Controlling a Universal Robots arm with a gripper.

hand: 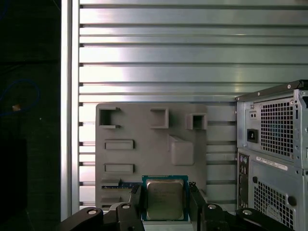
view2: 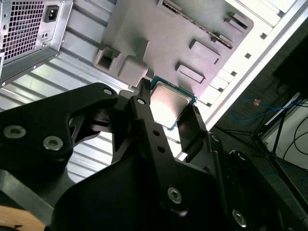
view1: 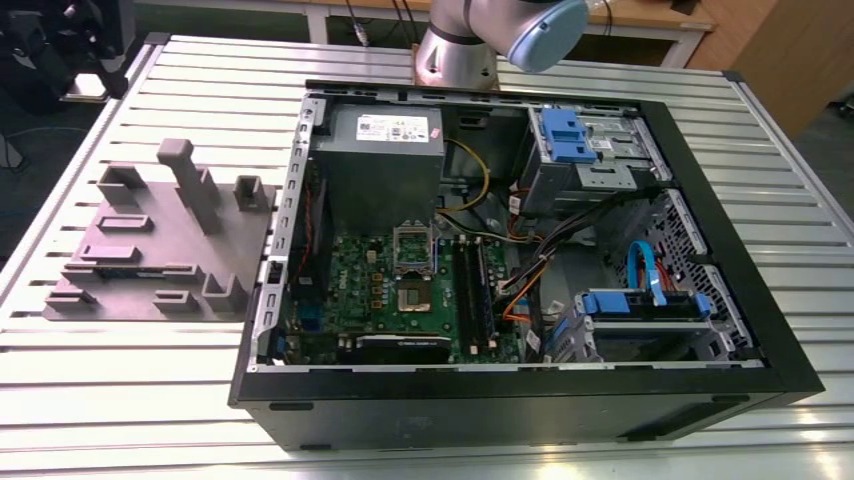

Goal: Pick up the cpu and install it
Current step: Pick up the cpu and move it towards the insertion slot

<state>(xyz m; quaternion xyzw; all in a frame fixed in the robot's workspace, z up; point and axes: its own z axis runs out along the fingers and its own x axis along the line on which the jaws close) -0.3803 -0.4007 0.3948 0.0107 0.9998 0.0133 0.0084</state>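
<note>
Presently, gripper [hand: 164, 188] part-closed, its fingers [hand: 136, 202] pinching the cpu [hand: 164, 204] by opposite edges, above the grey fixture [hand: 144, 125].

Even overhead light, probably from ceiling fixtures, keeps the exterior view bright. The slatted table [view1: 134, 400] carries a soft sheen, strongest around six o'clock, and the computer case [view1: 534, 400] is shaded inside toward seven o'clock. In the second wrist view the slats glare white, the cpu [view2: 168, 109] gleams, and the gripper [view2: 169, 101] looms black and slightly soft.
</note>
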